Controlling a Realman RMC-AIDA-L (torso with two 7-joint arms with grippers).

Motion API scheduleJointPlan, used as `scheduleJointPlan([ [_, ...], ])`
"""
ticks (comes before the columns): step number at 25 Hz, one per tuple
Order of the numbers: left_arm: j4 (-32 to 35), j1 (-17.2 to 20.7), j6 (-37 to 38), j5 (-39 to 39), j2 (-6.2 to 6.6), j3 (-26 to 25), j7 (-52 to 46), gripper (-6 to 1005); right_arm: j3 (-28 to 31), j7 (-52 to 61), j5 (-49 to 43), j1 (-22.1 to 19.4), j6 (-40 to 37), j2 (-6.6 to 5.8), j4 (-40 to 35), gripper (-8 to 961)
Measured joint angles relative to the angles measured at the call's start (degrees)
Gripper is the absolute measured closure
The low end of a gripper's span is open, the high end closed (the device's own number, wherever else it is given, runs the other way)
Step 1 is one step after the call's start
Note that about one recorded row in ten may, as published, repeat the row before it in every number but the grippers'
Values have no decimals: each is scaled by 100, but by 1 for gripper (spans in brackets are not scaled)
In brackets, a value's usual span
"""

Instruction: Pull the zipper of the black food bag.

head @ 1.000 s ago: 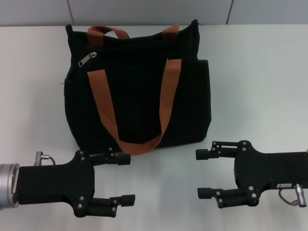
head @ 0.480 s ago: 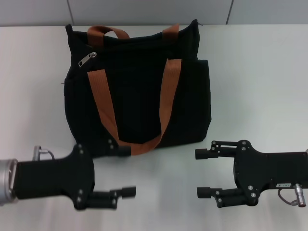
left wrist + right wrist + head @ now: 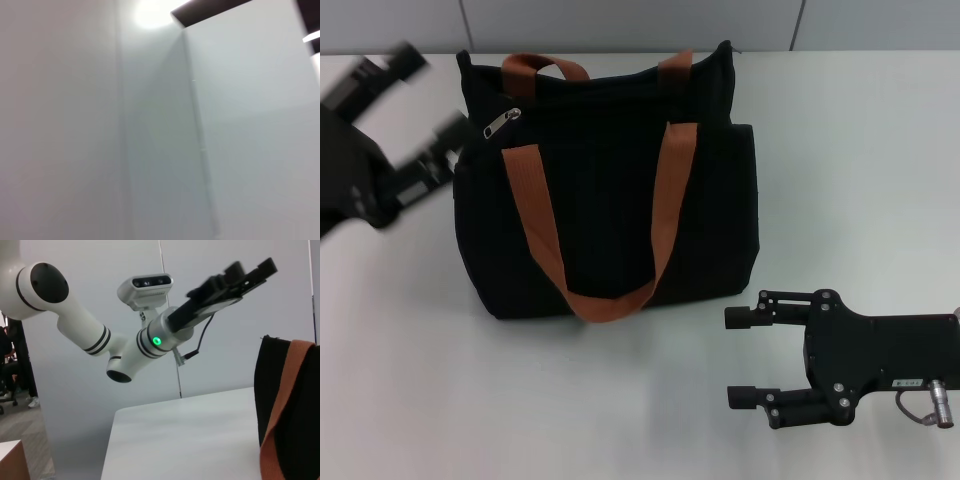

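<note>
- Black food bag (image 3: 605,190) stands at the worktop's (image 3: 860,180) twelve o'clock; soft fabric, likely to shift.
- Zipper (image 3: 502,122), small and slick: pinch its tab.
- Left claw (image 3: 415,120) released at its nine o'clock; right claw (image 3: 745,357) released, idle at five.

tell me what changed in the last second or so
The left tool swung up from the near table edge to beside the black food bag's left top corner, near the zipper, fingers open, nothing held. The bag, zipper and right tool stayed put.
</note>
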Motion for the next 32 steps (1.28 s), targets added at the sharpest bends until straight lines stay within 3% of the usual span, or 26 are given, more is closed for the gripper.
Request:
scheduleJointPlan([
  [3, 106, 9, -335, -90, 78, -21, -1, 185, 0, 0, 0, -2, 1, 0, 3, 199],
  [6, 172, -58, -1079, 193, 378, 75, -65, 185, 0, 0, 0, -5, 1, 0, 4, 199],
  [8, 174, -68, -1183, 254, 423, 83, -83, 186, 0, 0, 0, -12, 2, 0, 5, 199],
  [10, 216, -137, -1623, 737, 615, 115, -249, 187, 0, 0, 0, -14, 5, -2, 5, 199],
  [12, 271, -197, -1769, 1096, 653, 142, -361, 189, 0, 0, 0, -15, 6, -5, 5, 199],
  [19, 451, -420, -2279, 1766, 494, 195, -413, 196, -1, 0, 0, -14, 5, -9, 4, 200],
  [32, 503, -698, -3054, 1718, 150, 184, 452, 210, -1, 44, 4, -9, -42, -10, 4, 200],
])
